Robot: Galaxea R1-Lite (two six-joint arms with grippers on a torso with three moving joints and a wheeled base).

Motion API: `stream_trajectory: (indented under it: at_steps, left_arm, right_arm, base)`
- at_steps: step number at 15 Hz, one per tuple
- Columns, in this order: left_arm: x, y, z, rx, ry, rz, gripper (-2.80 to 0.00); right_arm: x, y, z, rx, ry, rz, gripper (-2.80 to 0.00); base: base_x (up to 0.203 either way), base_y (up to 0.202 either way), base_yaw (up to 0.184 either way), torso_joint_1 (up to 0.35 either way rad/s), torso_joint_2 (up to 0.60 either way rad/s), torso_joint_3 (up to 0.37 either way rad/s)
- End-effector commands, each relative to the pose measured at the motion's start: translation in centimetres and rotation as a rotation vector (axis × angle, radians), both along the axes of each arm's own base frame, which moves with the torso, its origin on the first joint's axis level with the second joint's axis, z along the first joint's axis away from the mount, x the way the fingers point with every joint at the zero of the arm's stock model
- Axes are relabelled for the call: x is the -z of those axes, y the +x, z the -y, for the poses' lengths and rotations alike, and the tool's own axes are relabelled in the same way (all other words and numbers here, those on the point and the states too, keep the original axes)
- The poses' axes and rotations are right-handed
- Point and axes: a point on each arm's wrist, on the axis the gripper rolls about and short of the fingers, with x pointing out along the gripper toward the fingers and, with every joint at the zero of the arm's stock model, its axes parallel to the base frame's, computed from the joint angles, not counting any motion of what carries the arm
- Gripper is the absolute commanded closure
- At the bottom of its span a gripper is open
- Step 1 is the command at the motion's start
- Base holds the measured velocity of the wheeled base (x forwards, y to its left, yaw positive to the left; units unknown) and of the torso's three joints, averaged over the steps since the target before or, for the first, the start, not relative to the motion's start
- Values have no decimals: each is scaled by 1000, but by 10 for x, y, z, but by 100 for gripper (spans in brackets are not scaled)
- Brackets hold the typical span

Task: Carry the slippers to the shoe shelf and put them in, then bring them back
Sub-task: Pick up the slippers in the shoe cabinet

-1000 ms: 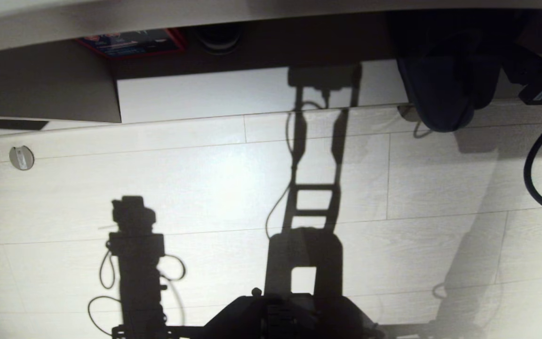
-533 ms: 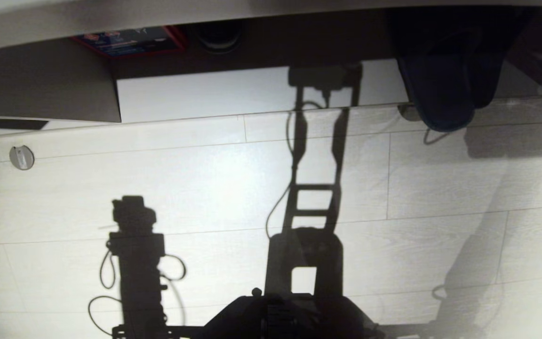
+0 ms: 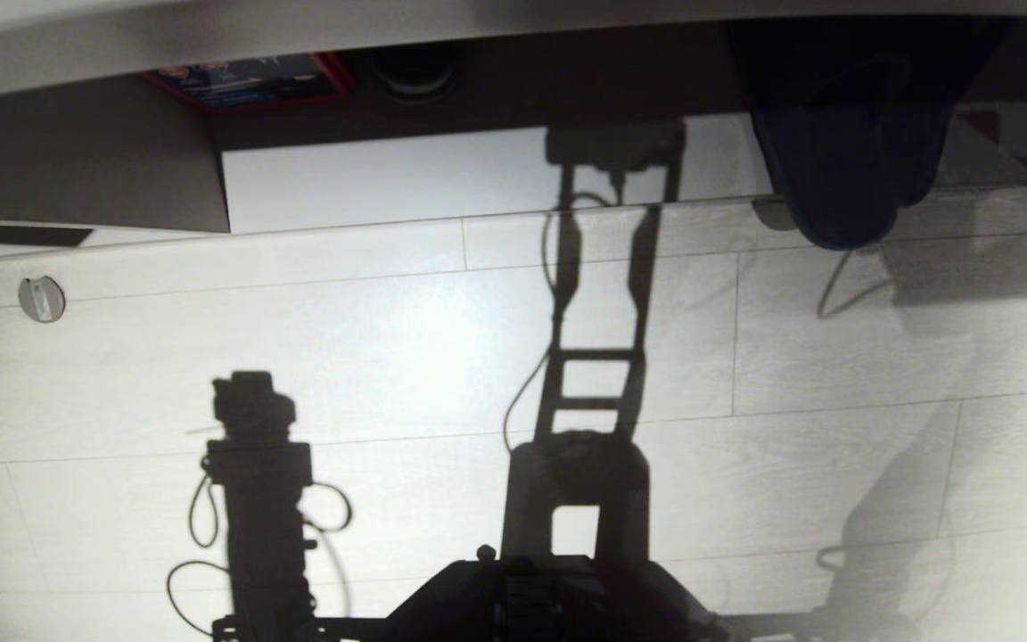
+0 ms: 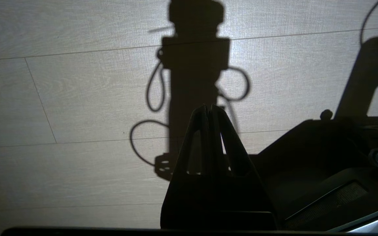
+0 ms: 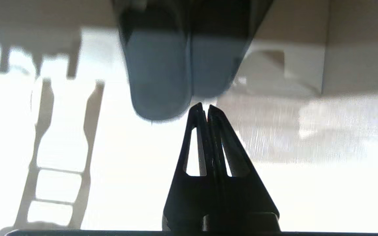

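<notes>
- Hanging clear of the slippers (image 5: 157, 70), right gripper (image 5: 202, 108) has its fingers pressed together on nothing, tips just short of the heels.
- Slippers sit side by side at far right, toes inside the shoe shelf (image 3: 496, 174), heels out over the floor (image 3: 389, 357).
- Left gripper (image 4: 208, 109) parked low near the base, closed and empty.

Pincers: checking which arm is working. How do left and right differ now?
The right pincer points at the slippers, tips near them; the left pincer points at bare floor. The left hangs beside the robot's base; the right is by the shoe shelf. Both are shut, empty.
</notes>
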Motion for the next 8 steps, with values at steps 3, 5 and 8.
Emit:
stream_trajectory:
  at_steps: [3,5,8]
  left_arm:
    - [0,0,0,-2,-1,0,0]
    - [0,0,0,0,-1,0,0]
    - [0,0,0,0,-1,0,0]
  right_arm:
    - [29,-34,4,14,-2,-44,0]
    - [40,-39,5,19,-5,-71,0]
    - [73,-55,8,39,-10,-124,0]
  base:
    - [0,0,0,0,0,0]
    - [0,0,0,0,0,0]
    - [0,0,0,0,0,0]
